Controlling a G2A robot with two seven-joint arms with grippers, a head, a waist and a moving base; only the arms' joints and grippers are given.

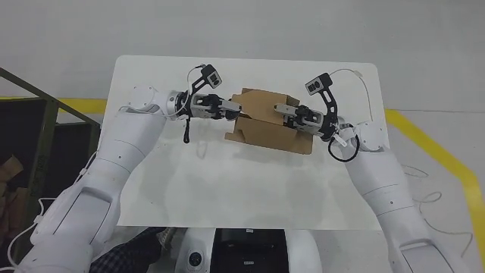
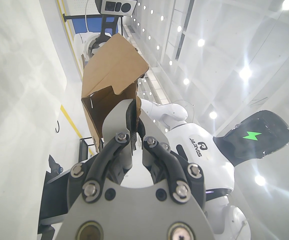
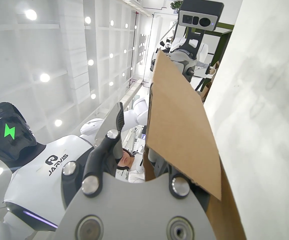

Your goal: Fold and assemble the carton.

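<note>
Left gripper (image 2: 134, 118) clamped on carton (image 1: 265, 117), 9 o'clock edge; right gripper (image 1: 282, 109) jaws apart, seemingly straddling 3 o'clock flap.

One carton (image 1: 265, 121) held above one table (image 1: 227, 189); two grippers, left gripper (image 1: 233, 108) at the carton's nine o'clock, right gripper (image 1: 280, 110) at three o'clock

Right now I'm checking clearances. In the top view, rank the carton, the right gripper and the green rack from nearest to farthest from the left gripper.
1. Carton: clamped at its near edge by the left gripper.
2. Right gripper: across the carton, at its other side.
3. Green rack: far out on the robot's left, on the floor.
</note>
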